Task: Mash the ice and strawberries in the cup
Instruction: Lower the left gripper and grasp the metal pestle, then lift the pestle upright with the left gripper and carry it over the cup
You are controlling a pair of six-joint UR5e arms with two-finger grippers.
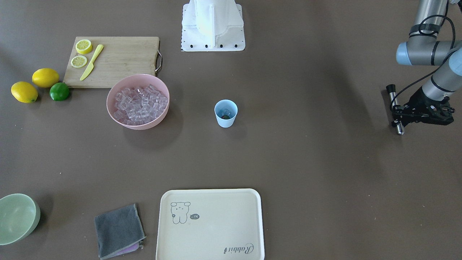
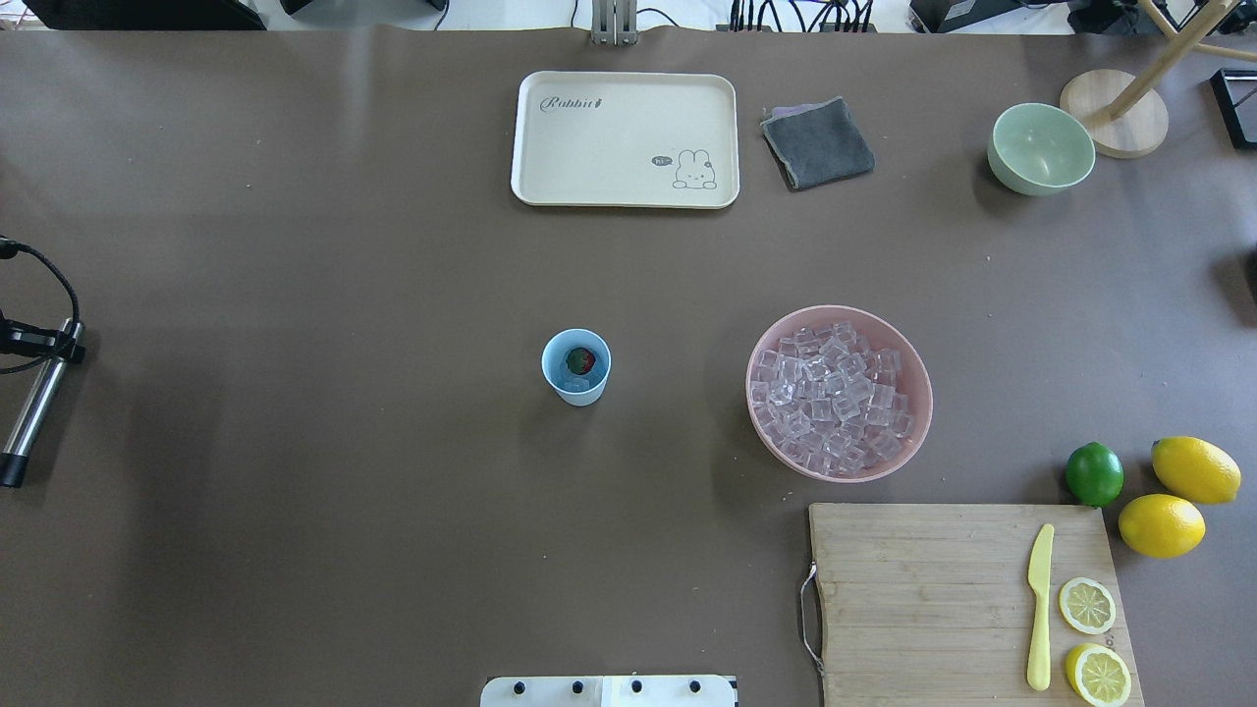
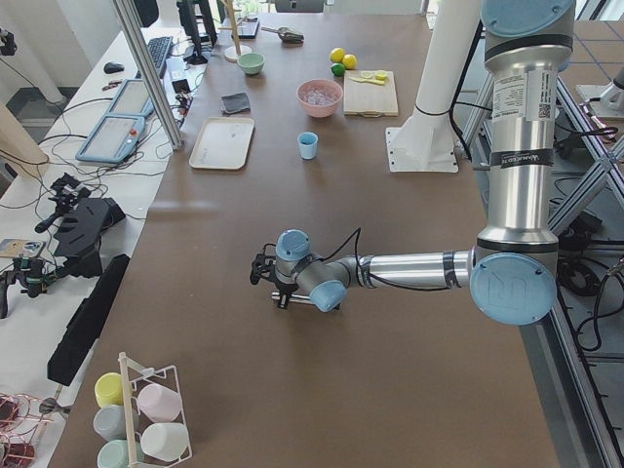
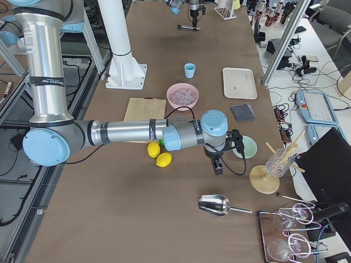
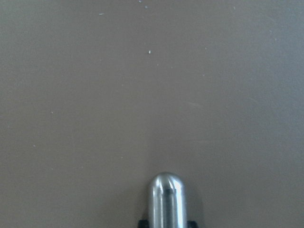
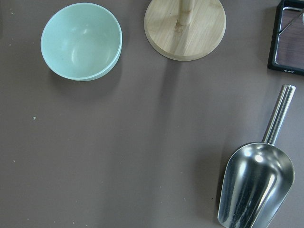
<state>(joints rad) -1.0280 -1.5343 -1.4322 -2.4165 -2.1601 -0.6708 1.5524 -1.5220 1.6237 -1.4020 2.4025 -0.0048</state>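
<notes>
One light blue cup (image 1: 226,114) mid-table, well apart from both arms. Probably light and tippy: better steadied low on its plain wall. Inside, one soft strawberry (image 2: 581,358); ice (image 2: 838,393) hard, slippery, mostly heaped in the pink bowl (image 2: 837,475). Cube count in cup too small to tell. Left gripper (image 1: 400,115) clenched on steel muddler (image 1: 398,126). Right gripper (image 4: 218,162): fingers open, empty.
</notes>
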